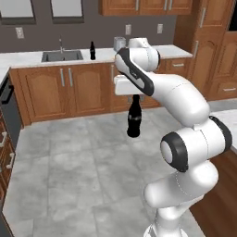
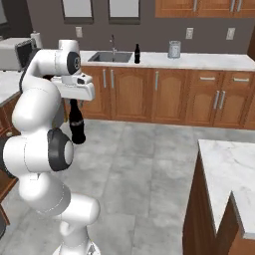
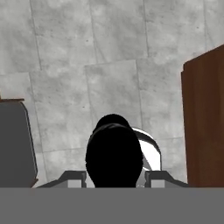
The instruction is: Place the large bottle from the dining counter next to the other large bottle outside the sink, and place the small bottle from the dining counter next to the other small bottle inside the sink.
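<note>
A large black bottle (image 1: 134, 121) (image 2: 76, 127) hangs upright in mid-air over the tiled floor, and my gripper (image 1: 135, 96) (image 2: 74, 101) is shut on its neck from above. In the hand view the bottle (image 3: 113, 153) is a dark round shape between my gripper's (image 3: 113, 176) fingers. The other large bottle (image 1: 92, 51) (image 2: 137, 54) stands on the far worktop just right of the sink (image 1: 61, 56) (image 2: 110, 57). One corner of the dining counter (image 2: 226, 164) (image 1: 229, 115) lies to my right. I cannot see into the sink, and the small bottles are out of view.
A silver tap (image 1: 60, 44) (image 2: 112, 42) rises behind the sink. A metal canister (image 1: 119, 43) (image 2: 174, 49) stands on the worktop right of the bottle. A microwave (image 2: 15, 52) sits at the left. Wooden cabinets (image 1: 69, 90) line the far wall, with open tiled floor before them.
</note>
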{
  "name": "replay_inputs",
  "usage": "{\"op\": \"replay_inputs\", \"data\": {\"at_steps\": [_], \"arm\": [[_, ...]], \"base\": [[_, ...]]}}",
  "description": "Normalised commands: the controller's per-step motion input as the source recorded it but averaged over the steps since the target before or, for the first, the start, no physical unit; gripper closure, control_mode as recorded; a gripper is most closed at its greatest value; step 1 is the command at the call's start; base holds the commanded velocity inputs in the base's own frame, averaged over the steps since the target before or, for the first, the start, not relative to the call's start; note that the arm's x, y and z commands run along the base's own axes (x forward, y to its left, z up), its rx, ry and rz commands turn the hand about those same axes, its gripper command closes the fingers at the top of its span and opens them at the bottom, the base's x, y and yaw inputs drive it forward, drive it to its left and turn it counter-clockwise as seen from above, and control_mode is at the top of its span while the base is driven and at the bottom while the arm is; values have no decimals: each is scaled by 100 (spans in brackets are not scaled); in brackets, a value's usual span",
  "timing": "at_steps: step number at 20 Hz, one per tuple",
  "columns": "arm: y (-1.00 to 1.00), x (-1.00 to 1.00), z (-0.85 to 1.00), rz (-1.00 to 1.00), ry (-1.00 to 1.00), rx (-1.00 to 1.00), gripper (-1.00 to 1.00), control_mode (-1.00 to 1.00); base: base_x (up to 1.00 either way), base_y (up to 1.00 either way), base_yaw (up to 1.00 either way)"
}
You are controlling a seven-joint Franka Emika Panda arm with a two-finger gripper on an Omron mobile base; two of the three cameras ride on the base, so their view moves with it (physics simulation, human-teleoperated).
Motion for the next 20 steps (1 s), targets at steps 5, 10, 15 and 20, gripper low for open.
{"op": "replay_inputs", "data": {"at_steps": [5, 10, 15, 20], "arm": [[0, 0, 0, 0, 0, 0, 100, 100], [0, 0, 0, 0, 0, 0, 100, 100], [0, 0, 0, 0, 0, 0, 100, 100], [0, 0, 0, 0, 0, 0, 100, 100]], "base": [[100, 6, -2], [100, 0, 0], [100, 0, 0], [100, 0, 0]]}}
